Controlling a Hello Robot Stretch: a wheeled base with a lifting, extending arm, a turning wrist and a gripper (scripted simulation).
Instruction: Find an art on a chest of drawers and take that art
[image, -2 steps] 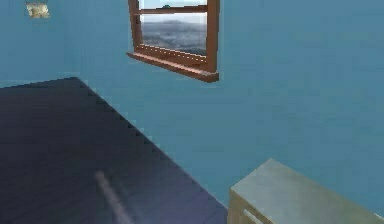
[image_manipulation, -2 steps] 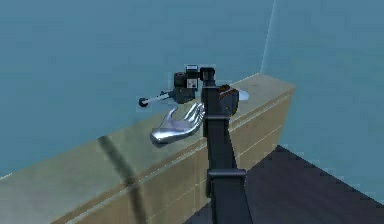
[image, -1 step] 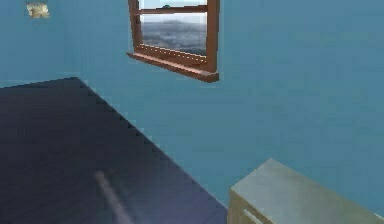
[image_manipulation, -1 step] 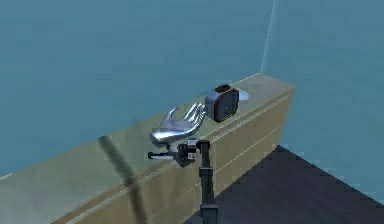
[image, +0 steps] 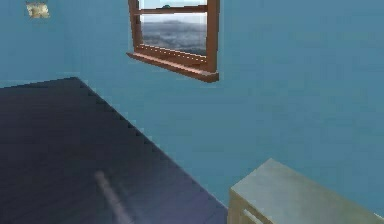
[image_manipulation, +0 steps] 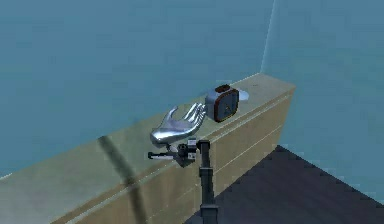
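Observation:
A shiny silver sculpture (image_manipulation: 180, 123), shaped somewhat like a hand, lies on the top of a long pale olive chest of drawers (image_manipulation: 90, 175). In the arm side view the dark arm (image_manipulation: 205, 185) rises from the bottom edge just right of the middle. At its far end the gripper (image_manipulation: 160, 154) reaches left, just below the sculpture in the picture. I cannot tell whether it holds anything or touches the sculpture. A corner of the same chest (image: 305, 195) shows at the forward view's bottom right.
A dark rounded object with a reddish-brown rim (image_manipulation: 224, 102) stands on the chest right of the sculpture. Blue walls rise behind the chest. A wood-framed window (image: 175, 35) is ahead, and a small pale thing (image: 38, 10) hangs on the wall. Dark floor (image: 70, 150) lies at the left.

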